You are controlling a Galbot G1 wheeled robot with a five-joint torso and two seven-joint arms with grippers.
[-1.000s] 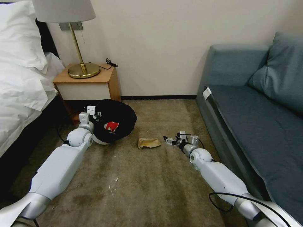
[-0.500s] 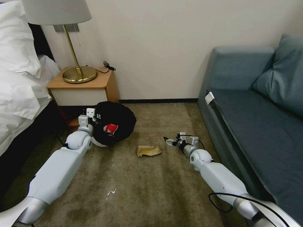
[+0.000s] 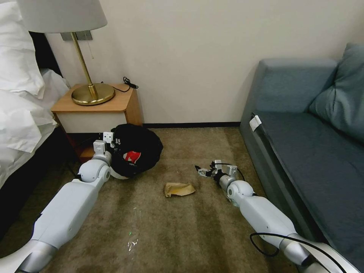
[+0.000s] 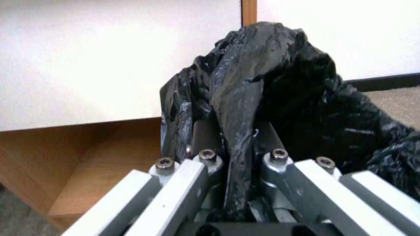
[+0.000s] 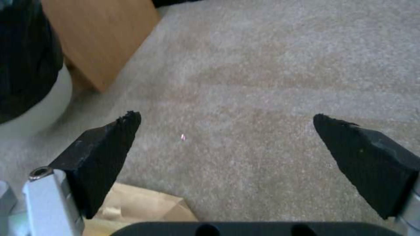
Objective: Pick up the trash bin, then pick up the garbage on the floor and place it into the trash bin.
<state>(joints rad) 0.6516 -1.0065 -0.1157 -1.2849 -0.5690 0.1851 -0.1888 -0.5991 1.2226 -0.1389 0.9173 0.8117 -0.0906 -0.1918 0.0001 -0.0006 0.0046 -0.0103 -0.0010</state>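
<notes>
- I have rolled forward since a second ago, sliding the room in my head view; the held bin has moved along with me.
- Far left, my left gripper (image 4: 238, 147) pinches the trash bin (image 3: 133, 151) by its bag.
- The crumpled tan paper (image 3: 179, 189) lies mid-carpet.
- Right, my right gripper (image 5: 227, 131) hovers with fingers spread.

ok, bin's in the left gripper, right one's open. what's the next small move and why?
Probably bring the right gripper back and down over the tan paper. Its jaws are wide apart over bare carpet, with the paper just behind them, nearer the robot. The left gripper is clamped on the trash bin's black bag rim, so the bin looks ready.
</notes>
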